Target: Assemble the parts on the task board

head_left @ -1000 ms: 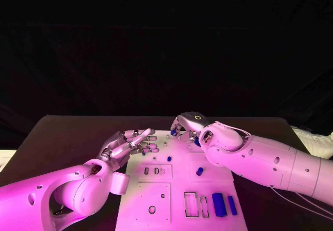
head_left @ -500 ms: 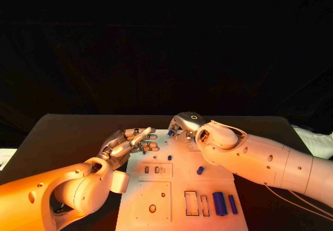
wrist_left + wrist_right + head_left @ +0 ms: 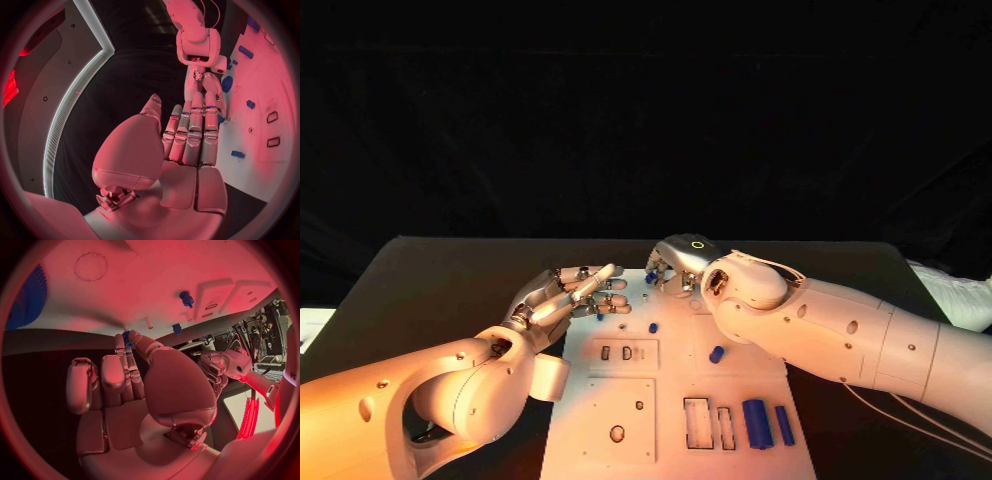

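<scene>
My right hand [image 3: 678,262] pinches a small blue peg [image 3: 127,336] at the board's [image 3: 672,400] twelve o'clock edge — light, stiff, slippery; grip its sides. My left hand [image 3: 574,293] hangs released.

The right hand [image 3: 678,266] covers the task board's [image 3: 661,400] far edge, so whatever blue part [image 3: 127,336] its fingertips pinch is too hidden to identify.

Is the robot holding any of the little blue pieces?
Yes. The right robot hand pinches a small blue part at its fingertips; where exactly cannot be told.
</scene>
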Motion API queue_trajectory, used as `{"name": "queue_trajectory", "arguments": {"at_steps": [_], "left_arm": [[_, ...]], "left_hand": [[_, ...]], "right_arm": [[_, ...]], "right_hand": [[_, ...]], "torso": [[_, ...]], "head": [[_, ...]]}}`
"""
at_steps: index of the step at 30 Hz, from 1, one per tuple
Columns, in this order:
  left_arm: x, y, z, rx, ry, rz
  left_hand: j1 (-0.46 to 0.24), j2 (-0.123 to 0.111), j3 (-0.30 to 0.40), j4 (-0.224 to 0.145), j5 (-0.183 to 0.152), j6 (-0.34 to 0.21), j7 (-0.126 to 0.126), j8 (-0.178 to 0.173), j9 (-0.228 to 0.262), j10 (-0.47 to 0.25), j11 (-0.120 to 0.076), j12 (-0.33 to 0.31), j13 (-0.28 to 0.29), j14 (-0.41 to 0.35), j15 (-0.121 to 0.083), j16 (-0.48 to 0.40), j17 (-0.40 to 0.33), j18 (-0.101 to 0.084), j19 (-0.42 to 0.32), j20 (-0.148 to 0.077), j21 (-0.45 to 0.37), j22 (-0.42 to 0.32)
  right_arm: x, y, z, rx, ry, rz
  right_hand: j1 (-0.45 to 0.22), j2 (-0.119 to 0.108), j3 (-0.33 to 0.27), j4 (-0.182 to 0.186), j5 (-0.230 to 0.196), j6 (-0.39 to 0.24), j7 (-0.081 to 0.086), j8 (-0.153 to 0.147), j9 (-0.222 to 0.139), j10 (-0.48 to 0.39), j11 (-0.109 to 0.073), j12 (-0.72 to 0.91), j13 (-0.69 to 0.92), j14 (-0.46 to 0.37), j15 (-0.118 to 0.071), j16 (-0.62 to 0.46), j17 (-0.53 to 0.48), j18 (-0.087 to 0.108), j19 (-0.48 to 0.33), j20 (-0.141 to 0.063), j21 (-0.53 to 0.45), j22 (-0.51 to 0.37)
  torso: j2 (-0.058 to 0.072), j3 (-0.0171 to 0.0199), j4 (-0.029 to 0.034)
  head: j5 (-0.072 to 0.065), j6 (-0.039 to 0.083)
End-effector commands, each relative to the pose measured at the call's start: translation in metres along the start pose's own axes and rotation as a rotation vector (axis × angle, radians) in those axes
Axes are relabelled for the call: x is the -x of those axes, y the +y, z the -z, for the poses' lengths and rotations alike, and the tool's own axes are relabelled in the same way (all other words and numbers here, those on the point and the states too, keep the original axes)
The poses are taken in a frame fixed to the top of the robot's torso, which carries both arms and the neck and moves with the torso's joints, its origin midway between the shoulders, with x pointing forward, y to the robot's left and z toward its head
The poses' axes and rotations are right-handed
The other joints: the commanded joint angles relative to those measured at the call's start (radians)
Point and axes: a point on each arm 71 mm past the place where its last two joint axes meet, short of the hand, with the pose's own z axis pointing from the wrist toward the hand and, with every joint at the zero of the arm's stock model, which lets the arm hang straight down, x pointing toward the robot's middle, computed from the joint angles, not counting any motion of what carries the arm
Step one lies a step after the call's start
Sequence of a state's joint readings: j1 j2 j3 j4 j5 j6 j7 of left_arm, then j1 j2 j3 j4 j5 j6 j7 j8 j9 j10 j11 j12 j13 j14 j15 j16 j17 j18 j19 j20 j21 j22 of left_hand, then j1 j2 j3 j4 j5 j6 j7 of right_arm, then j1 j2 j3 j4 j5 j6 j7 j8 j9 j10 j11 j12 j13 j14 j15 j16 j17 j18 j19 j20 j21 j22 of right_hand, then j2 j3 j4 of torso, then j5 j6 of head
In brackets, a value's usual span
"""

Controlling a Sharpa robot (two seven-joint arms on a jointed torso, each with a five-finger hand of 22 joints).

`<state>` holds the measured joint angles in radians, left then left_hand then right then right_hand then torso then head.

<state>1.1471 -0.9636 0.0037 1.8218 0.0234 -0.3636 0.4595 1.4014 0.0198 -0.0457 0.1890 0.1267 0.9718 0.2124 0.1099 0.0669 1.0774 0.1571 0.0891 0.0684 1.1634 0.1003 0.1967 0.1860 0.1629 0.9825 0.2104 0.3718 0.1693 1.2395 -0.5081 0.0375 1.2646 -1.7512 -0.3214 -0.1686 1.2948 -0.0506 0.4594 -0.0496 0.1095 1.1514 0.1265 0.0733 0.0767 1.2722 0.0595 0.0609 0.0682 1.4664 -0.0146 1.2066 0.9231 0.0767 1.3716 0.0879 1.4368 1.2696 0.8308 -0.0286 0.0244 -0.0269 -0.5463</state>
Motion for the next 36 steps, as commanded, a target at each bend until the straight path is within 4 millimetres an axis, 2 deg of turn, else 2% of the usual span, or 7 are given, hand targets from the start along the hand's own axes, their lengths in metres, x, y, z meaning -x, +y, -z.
{"name": "queue_trajectory", "arguments": {"at_steps": [1, 8, 13, 20, 27, 33, 36], "left_arm": [[-0.003, -0.002, 0.000, -0.005, 0.023, 0.011], [-0.003, -0.002, 0.000, -0.005, 0.023, 0.011], [-0.002, -0.002, 0.000, -0.004, 0.023, 0.011], [-0.002, -0.002, 0.000, -0.003, 0.021, 0.010], [0.002, -0.002, 0.001, -0.002, 0.013, 0.008], [0.002, -0.003, 0.002, -0.001, 0.012, 0.009], [0.003, -0.003, 0.003, -0.001, 0.012, 0.009]], "left_hand": [[0.006, 0.002, 0.002, -0.006, 0.003, 0.000, 0.004, -0.005, -0.001, -0.003, 0.002, -0.005, -0.001, 0.002, 0.003, -0.003, 0.001, 0.019, 0.006, -0.001, 0.004, 0.000], [0.006, 0.002, 0.002, -0.006, 0.003, 0.000, 0.004, -0.005, -0.001, -0.003, 0.002, -0.005, -0.001, 0.002, 0.003, -0.003, 0.001, 0.019, 0.006, -0.001, 0.004, 0.000], [0.006, 0.002, 0.002, -0.006, 0.003, 0.000, 0.004, -0.005, -0.001, -0.003, 0.002, -0.005, -0.001, 0.002, 0.003, -0.003, 0.001, 0.019, 0.006, -0.001, 0.004, 0.000], [0.006, 0.002, 0.002, -0.006, 0.003, 0.000, 0.004, -0.005, -0.001, -0.003, 0.002, -0.005, -0.001, 0.002, 0.003, -0.003, 0.001, 0.019, 0.006, -0.001, 0.004, 0.000], [0.006, 0.002, 0.001, -0.006, 0.003, 0.000, 0.004, -0.006, -0.001, -0.003, 0.002, -0.006, -0.001, 0.002, 0.003, -0.005, 0.002, 0.019, 0.006, -0.001, 0.004, -0.001], [0.006, 0.003, 0.000, -0.007, 0.003, 0.000, 0.004, -0.006, -0.001, -0.003, 0.002, -0.007, -0.001, 0.002, 0.003, -0.006, 0.003, 0.019, 0.006, -0.001, 0.004, -0.001], [0.006, 0.003, 0.000, -0.007, 0.003, 0.000, 0.004, -0.006, -0.001, -0.003, 0.002, -0.007, -0.001, 0.002, 0.003, -0.006, 0.003, 0.019, 0.006, -0.001, 0.004, -0.001]], "right_arm": [[-0.004, 0.000, -0.001, -0.003, 0.030, 0.010], [-0.005, -0.001, -0.003, -0.011, 0.031, 0.008], [-0.005, -0.002, -0.004, -0.019, 0.029, 0.006], [0.001, -0.007, 0.006, -0.018, -0.003, -0.006], [0.020, -0.036, 0.043, -0.092, -0.018, -0.086], [0.029, -0.070, 0.071, -0.232, 0.046, -0.152], [0.030, -0.085, 0.081, -0.294, 0.086, -0.156]], "right_hand": [[-0.006, -0.005, -0.001, 0.007, 0.003, 0.000, 0.003, -0.002, 0.021, -0.006, 0.004, -0.001, -0.002, 0.016, -0.001, 0.005, -0.001, -0.012, 0.002, 0.005, 0.005, 0.000], [-0.015, -0.027, 0.000, 0.023, -0.011, -0.039, 0.016, -0.014, 0.014, -0.052, 0.016, -0.002, -0.006, 0.007, 0.010, -0.007, -0.029, -0.007, -0.017, 0.013, -0.004, -0.021], [-0.025, -0.076, -0.035, 0.043, -0.019, -0.162, 0.047, -0.013, -0.012, -0.203, 0.053, -0.002, -0.007, -0.028, 0.038, -0.084, -0.152, 0.016, -0.099, 0.040, -0.060, -0.133], [-0.009, -0.075, -0.065, 0.050, -0.016, -0.183, 0.052, -0.010, -0.010, -0.225, 0.058, 0.007, -0.004, -0.032, 0.043, -0.103, -0.182, 0.022, -0.115, 0.048, -0.076, -0.159], [0.008, -0.064, -0.060, 0.067, 0.026, -0.136, 0.042, -0.001, -0.003, -0.049, 0.027, 0.079, 0.021, 0.003, 0.021, -0.028, -0.075, 0.001, -0.037, 0.033, -0.025, -0.054], [-0.036, -0.112, -0.117, 0.107, 0.039, -0.162, 0.009, -0.010, -0.009, 0.157, -0.017, 0.201, 0.111, 0.036, -0.016, 0.078, 0.082, -0.029, 0.058, -0.002, 0.043, 0.085], [-0.053, -0.123, -0.182, 0.144, 0.080, -0.163, 0.000, -0.006, -0.007, 0.174, -0.026, 0.289, 0.216, 0.045, -0.025, 0.137, 0.171, -0.041, 0.094, -0.015, 0.069, 0.141]], "torso": [[0.000, -0.0005, 0.0005], [0.001, -0.0012, -0.0003], [0.001, -0.0008, -0.0005], [0.001, 0.0003, 0.0010], [-0.001, 0.0020, -0.0081], [-0.004, 0.0041, -0.0171], [-0.004, 0.0060, -0.0205]], "head": [[0.000, -0.002], [0.002, -0.001], [0.002, -0.002], [-0.001, 0.000], [0.003, 0.001], [-0.003, 0.003], [-0.001, 0.002]]}}
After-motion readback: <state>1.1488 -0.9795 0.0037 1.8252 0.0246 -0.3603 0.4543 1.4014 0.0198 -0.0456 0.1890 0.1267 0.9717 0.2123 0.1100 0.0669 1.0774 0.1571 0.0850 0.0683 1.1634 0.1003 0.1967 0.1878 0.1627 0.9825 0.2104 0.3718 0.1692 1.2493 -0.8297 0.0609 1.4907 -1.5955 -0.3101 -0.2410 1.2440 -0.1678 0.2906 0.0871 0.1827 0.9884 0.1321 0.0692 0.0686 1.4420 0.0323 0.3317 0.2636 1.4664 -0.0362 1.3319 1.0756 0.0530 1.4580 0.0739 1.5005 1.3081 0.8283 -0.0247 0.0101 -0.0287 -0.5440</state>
